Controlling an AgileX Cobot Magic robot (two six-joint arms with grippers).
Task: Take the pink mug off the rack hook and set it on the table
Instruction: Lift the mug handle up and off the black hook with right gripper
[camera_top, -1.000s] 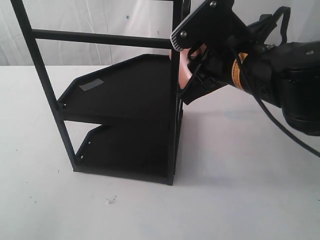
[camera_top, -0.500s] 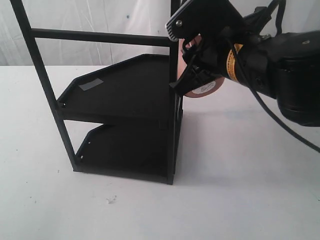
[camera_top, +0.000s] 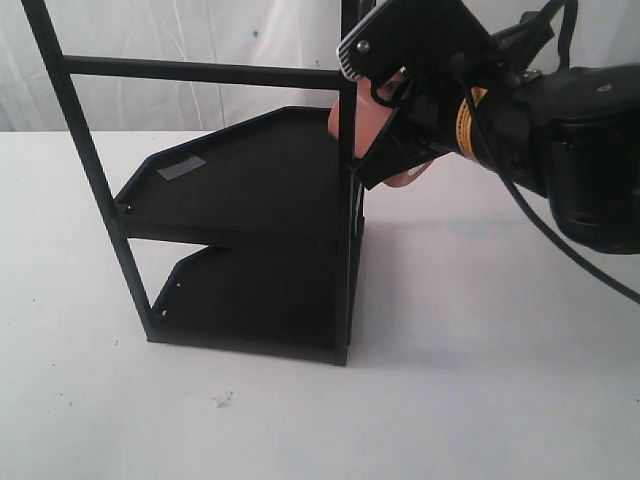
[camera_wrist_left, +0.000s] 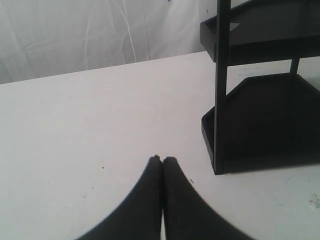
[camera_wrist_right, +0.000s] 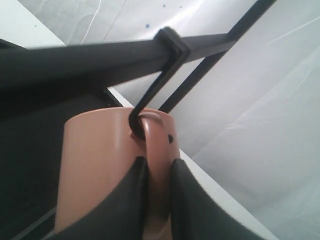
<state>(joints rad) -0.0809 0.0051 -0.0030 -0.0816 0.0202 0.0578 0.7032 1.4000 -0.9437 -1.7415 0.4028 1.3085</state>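
Right claw (camera_wrist_right: 157, 164) pinches the handle of the pink mug (camera_wrist_right: 95, 165); the rack hook (camera_wrist_right: 156, 84) threads that handle just beyond its tips; left claw (camera_wrist_left: 162, 160) is pressed together above the bench (camera_wrist_left: 75, 130), the rack (camera_wrist_left: 260, 115) near it.

A wrinkled white sheet (camera_top: 180, 35) hangs as backdrop behind the white table (camera_top: 480, 390), a small blue speck (camera_top: 254, 34) among its folds, while soft, even light leaves only faint grey shadows on the table, which bears a few dark flecks (camera_top: 221, 400).
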